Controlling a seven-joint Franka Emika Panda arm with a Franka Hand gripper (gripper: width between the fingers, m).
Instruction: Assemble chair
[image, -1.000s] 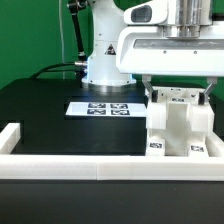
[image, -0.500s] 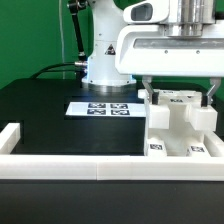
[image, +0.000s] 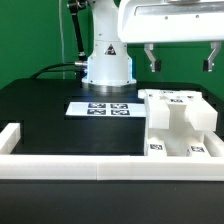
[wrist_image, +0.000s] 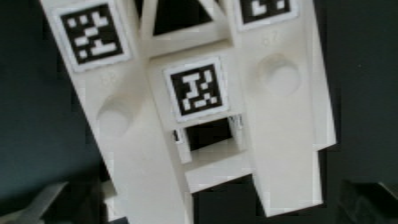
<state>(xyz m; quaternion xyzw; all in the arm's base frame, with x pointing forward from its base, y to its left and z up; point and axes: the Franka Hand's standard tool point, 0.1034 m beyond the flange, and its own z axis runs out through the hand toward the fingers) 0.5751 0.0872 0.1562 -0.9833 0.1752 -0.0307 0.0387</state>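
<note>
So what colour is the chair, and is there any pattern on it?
The chair is white, carrying black-and-white square tags; the wrist view shows it best.

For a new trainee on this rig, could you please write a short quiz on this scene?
1. What colour is the table under the chunky white plastic chair assembly?
2. In the exterior view, the thin flat white marker board lies where from the chair: A left, B right, C on top?
3. True or false: the arm's two-finger gripper is clamped on the chair.
Key: 1 black; 2 A; 3 false, it hangs open above.
</note>
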